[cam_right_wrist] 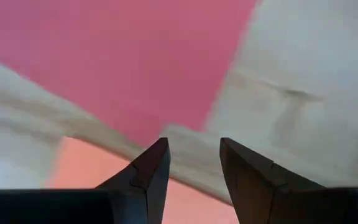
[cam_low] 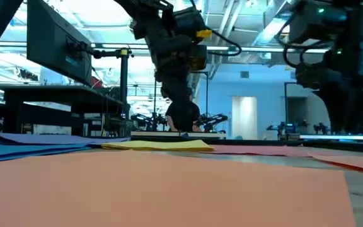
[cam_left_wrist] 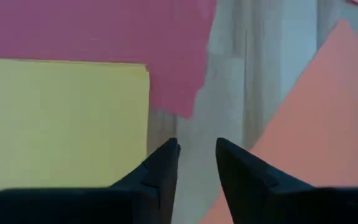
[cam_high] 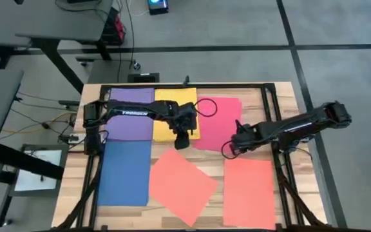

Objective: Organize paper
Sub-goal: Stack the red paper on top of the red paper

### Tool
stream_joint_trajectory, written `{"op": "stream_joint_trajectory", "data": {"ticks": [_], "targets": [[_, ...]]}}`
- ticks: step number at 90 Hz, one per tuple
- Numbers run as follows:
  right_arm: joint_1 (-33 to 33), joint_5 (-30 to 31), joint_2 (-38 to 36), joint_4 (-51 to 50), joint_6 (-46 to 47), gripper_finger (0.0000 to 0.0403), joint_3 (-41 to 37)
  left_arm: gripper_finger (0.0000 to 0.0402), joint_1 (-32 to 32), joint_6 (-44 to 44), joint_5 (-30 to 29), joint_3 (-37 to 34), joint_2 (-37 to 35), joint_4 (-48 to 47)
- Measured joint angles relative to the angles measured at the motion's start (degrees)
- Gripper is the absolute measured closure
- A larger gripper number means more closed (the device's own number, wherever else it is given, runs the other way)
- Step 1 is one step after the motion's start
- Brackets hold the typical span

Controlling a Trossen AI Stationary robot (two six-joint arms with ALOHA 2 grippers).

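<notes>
Six sheets of paper lie flat on the wooden table: purple (cam_high: pixel 132 113), yellow (cam_high: pixel 172 109) and red-pink (cam_high: pixel 219 122) in the far row, blue (cam_high: pixel 125 173), a turned orange-coral sheet (cam_high: pixel 183 183) and a straight orange-coral sheet (cam_high: pixel 248 192) in the near row. My left gripper (cam_high: pixel 181 140) is open and points down over bare wood just off the yellow sheet's near right corner (cam_left_wrist: pixel 138 71), between it and the turned orange-coral sheet (cam_left_wrist: pixel 316 106). My right gripper (cam_high: pixel 230 147) is open over bare wood between the red-pink sheet (cam_right_wrist: pixel 123 62) and the straight orange-coral sheet (cam_right_wrist: pixel 86 165).
A black metal frame (cam_high: pixel 272 103) runs around the table top, with rails along both sides. A dark cable loop (cam_high: pixel 206 106) hangs over the red-pink sheet. Strips of bare wood (cam_high: pixel 282 116) show between the sheets and at the table's right side.
</notes>
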Motion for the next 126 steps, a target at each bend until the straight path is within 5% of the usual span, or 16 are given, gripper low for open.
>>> {"op": "stream_joint_trajectory", "data": {"ticks": [14,28,126], "targets": [[0.0,0.0,-1.9,14.0,0.9,0.0270,-5.4,0.0356,-0.2,-1.1,0.0,-0.1,1.8,0.9],[0.2,0.0,-0.8,16.0,0.0,0.0270,-6.1,0.0397,-1.5,-1.5,1.7,0.0,3.7,2.7],[3.7,3.9,3.2,15.9,12.4,0.0270,-8.3,0.0401,-3.5,3.2,-3.3,0.0,12.0,9.8]]}}
